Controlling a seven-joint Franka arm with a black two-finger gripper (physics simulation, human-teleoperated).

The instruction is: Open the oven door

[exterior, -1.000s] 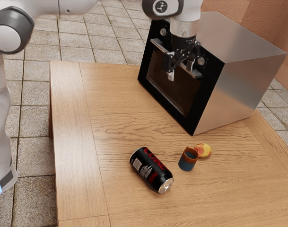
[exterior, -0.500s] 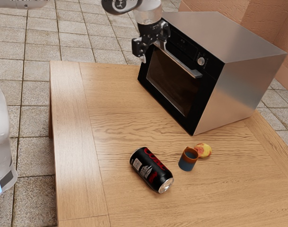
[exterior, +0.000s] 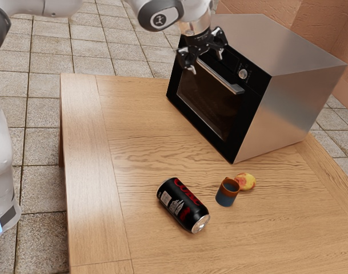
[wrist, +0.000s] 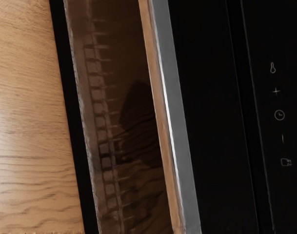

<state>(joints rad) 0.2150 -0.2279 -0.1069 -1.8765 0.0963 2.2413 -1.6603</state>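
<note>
Door point(exterior: 205, 105), shut, on the front of the oven point(exterior: 299, 88). The hand point(exterior: 206, 63) is held near the door's handle point(wrist: 177, 117), fingers spread wide, nothing gripped. On the table point(exterior: 145, 137): can point(exterior: 182, 204), laid on its side; cup point(exterior: 226, 196), upright, beside fruit point(exterior: 247, 181).

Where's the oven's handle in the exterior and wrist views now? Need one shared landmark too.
Exterior view: handle slants across the oven's black front, above the window, with the open gripper by its end toward the exterior view's left.
Wrist view: grey bar between the window and the icon panel.
Shared landmark: the door's dark window, alongside the handle.
</note>
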